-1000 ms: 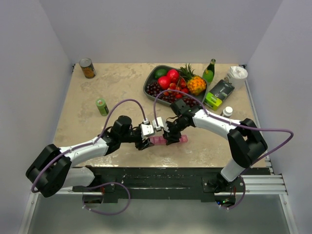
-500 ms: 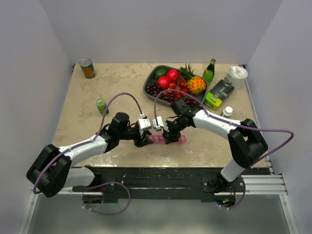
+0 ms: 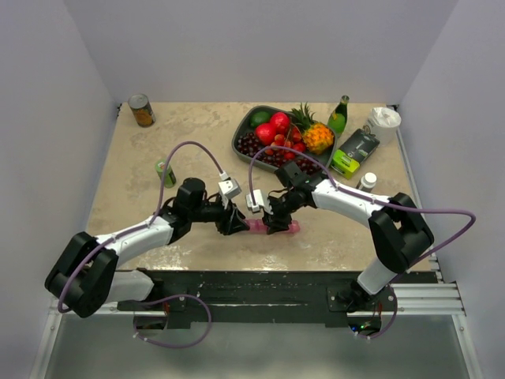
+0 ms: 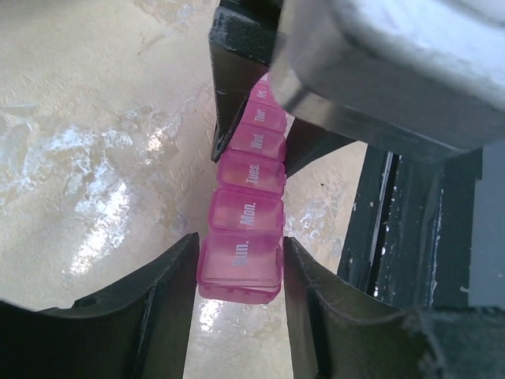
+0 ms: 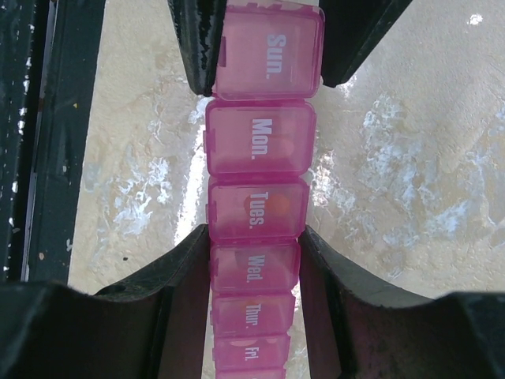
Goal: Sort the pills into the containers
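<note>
Pink see-through pill box (image 3: 290,227): one strip of small square lidded cells marked Sun., Mon., Tues., Wed., Thur., Fri. Visible lids shut. Held up by both grippers, tilted with Sun. end higher, over tan table (image 3: 158,134) near front edge, running left-right, Sun. end at left.

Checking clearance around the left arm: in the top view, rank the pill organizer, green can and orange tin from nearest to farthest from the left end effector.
1. pill organizer, in its grasp
2. green can, left side
3. orange tin, far-left corner
</note>
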Robot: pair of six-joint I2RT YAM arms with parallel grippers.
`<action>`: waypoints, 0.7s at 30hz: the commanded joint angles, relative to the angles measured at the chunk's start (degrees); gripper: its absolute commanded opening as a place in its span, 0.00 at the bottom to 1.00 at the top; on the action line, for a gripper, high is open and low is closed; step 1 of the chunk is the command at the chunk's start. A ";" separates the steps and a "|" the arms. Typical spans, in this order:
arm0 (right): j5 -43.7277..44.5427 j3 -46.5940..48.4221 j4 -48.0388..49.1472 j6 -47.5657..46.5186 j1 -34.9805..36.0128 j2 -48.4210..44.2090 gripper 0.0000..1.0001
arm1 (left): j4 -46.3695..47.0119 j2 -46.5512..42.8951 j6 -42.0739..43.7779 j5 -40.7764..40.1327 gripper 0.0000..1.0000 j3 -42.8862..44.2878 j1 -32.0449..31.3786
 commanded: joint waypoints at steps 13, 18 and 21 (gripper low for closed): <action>2.47 -0.40 1.82 0.85 -0.16 -0.75 0.16 | -4.42 7.93 -19.59 -9.70 0.26 6.27 5.93; 2.38 -0.23 1.65 0.85 -0.16 -0.48 0.16 | -4.94 9.07 -20.64 -13.39 0.29 6.80 5.93; 2.38 -0.23 1.56 0.76 -0.16 -0.48 0.16 | -5.73 9.25 -21.35 -14.89 0.32 7.24 6.01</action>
